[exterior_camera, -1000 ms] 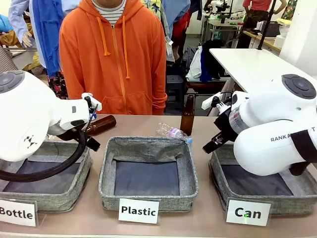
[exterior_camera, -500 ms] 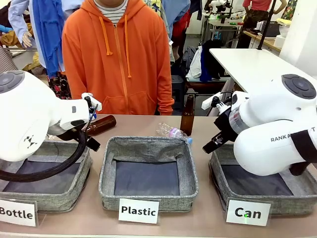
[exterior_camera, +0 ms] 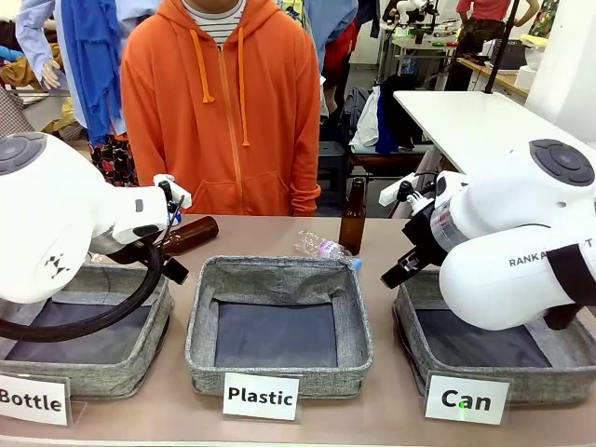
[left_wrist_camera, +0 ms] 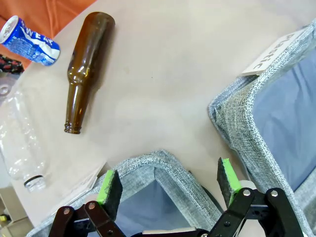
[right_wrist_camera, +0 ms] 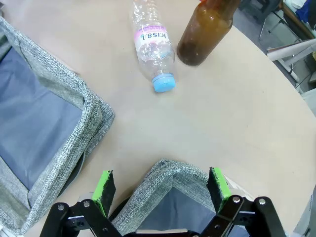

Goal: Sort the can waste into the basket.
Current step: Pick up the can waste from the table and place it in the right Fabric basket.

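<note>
can waste is in neither claw yet. the left claw has its green pads spread wide with nothing between them, over the corner of a low grey woven-fabric basket. the right claw is likewise spread and empty, over a corner of the grey woven basket with dark lining that carries the white "can" card.

outward from the left claw, a brown glass bottle lies on its side on the tan worktop. beyond its base lies the dented blue drink can with white and red print, at the far edge near orange cloth. a clear plastic bottle lies beside them, partly cut off. outward from the right claw are a crumpled plastic bottle with pink label and blue cap and an upright brown bottle, its top cut off.

over the last second neither arm has moved. only the person in the orange hoodie has shifted slightly toward the right arm's side. so i judge sorting has not begun, with the blue can well apart from its basket, at the worktop's other end.

in the front view the bulky left arm covers the part of the worktop where i judge the can lies. the right arm hides much of the can basket's inside, so i cannot tell whether anything is in it.
</note>
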{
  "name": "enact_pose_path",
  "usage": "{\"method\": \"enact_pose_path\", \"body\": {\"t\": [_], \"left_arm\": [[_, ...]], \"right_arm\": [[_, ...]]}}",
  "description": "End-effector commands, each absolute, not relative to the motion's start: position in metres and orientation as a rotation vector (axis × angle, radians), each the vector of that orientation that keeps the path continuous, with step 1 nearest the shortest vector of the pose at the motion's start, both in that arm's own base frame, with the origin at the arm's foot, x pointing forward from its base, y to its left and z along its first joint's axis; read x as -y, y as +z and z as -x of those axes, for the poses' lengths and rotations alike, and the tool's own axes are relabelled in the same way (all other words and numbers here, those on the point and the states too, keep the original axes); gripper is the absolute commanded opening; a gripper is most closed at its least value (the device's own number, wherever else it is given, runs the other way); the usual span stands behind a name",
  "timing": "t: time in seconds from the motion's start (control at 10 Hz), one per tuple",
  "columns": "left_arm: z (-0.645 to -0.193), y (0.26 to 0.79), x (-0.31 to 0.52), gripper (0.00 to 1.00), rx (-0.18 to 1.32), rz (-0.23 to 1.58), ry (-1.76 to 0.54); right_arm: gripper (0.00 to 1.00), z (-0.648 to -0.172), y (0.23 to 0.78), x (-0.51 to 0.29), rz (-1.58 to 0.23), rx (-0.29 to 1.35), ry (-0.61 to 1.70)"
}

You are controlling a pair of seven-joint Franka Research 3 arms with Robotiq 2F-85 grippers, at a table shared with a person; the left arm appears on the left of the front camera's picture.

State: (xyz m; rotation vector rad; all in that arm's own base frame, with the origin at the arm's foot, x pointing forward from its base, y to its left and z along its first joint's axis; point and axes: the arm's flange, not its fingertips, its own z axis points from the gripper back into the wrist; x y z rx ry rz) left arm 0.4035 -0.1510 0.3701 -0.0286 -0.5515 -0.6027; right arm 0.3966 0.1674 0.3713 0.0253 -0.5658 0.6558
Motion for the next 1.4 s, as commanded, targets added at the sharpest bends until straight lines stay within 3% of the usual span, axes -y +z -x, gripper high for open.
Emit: {"method": "enact_pose_path", "body": {"t": [0.0,0.5,0.7,0.8,1.1,1.3], "left_arm": [[-0.403,0.37,0.151,1.0,0.552,0.029,-0.603],[-0.403,0.37,0.151,1.0,0.551,0.029,-0.603],[-0.373,0.435,0.171,1.0,0.61,0.15,-0.655],[-0.352,0.479,0.189,1.0,0.594,0.303,-0.518],[-0.301,0.54,0.159,1.0,0.448,0.603,-0.613],[-0.31,0.552,0.079,1.0,0.469,0.767,-0.497]], "right_arm": [[1.0,-0.397,0.371,-0.167,-0.026,0.566,0.655],[1.0,-0.397,0.371,-0.167,-0.025,0.566,0.656],[1.0,-0.381,0.435,-0.166,-0.162,0.585,0.618],[1.0,-0.368,0.474,-0.165,-0.17,0.58,0.422],[1.0,-0.325,0.536,-0.108,-0.524,0.42,0.363],[1.0,-0.315,0.543,-0.041,-0.753,0.386,0.263]]}}
